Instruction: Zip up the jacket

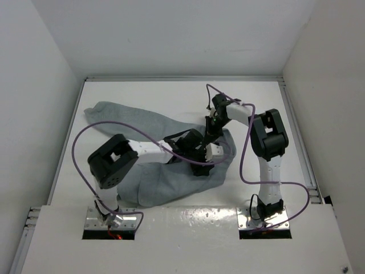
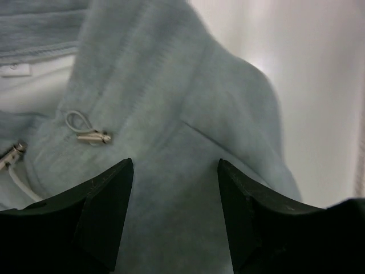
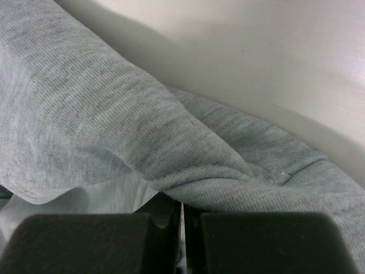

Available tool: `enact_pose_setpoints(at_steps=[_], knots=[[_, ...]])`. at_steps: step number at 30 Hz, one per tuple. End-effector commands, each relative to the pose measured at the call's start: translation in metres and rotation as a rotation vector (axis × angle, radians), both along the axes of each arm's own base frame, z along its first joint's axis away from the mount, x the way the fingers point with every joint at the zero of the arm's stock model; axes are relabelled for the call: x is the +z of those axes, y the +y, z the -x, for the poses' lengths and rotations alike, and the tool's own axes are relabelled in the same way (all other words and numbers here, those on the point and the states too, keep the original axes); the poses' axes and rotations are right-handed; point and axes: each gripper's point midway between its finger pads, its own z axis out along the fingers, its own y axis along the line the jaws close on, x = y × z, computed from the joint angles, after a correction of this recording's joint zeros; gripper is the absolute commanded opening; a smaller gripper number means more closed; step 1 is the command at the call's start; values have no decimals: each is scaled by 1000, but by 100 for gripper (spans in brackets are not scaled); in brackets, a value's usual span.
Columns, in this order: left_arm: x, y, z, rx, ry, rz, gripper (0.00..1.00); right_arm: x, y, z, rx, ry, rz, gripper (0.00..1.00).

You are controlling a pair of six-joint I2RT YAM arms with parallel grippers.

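Left gripper hangs with its jaws spread and nothing between them, just above the light heather-grey sweatshirt-fabric jacket, which lies crumpled on the white table between the two arms. The right gripper is clamped tight, apparently pinching a raised fold of it. I'd worry that this fold slips free, or that the open jaws close on plain cloth or the looped metal-tipped cord instead of the zipper. I can't make out a zipper pull or teeth anywhere, and the arms hide the garment's middle.
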Motion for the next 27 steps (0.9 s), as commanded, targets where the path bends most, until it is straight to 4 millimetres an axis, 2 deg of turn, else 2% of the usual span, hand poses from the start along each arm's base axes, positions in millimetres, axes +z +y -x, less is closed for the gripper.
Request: enact_pose_setpoints(at_steps=[1, 3, 4, 6, 7, 8, 10, 11, 12, 15, 17, 19, 20, 22, 23, 27], knots=[[4, -26, -35, 114, -55, 32, 67, 2, 1, 5, -40, 22, -4, 0], [4, -34, -46, 131, -72, 31, 67, 4, 0, 7, -48, 26, -4, 0], [-8, -34, -48, 141, -65, 4, 65, 3, -1, 10, -53, 35, -5, 0], [-11, -37, -45, 132, -60, -3, 60, 3, -2, 12, -57, 42, -2, 0], [-17, -34, -44, 124, -58, -22, 55, 3, -6, 10, -71, 44, -2, 0], [-23, -33, -36, 104, -59, -37, 43, 3, -8, 11, -77, 51, 0, 0], [-38, -25, -21, 80, -28, -67, 33, 3, -12, 7, -91, 49, 1, 0], [-42, -22, -16, 61, -17, -70, 23, 3, -17, 6, -104, 56, 0, 0], [-51, -17, -7, 51, -2, -93, 18, 3, -21, 4, -115, 55, -1, 0], [-61, -10, 7, 11, 14, -113, 0, 0, -32, 2, -144, 72, 4, 0], [-48, -11, 6, -12, -33, -85, 0, -2, -35, 2, -159, 78, 6, 0], [-35, -14, 20, -96, -84, -27, 0, -4, -39, 2, -166, 83, 10, 0], [-10, -19, 20, -119, -143, 26, 0, -4, -40, 0, -170, 76, 10, 0], [15, -29, 41, -240, -204, 99, 0, -3, -39, -6, -183, 69, -7, 0], [38, -32, 56, -309, -217, 155, 0, -3, -39, -11, -179, 54, -13, 0], [68, -31, 112, -562, -255, 234, 0, 2, -34, -24, -182, 24, -45, 0]])
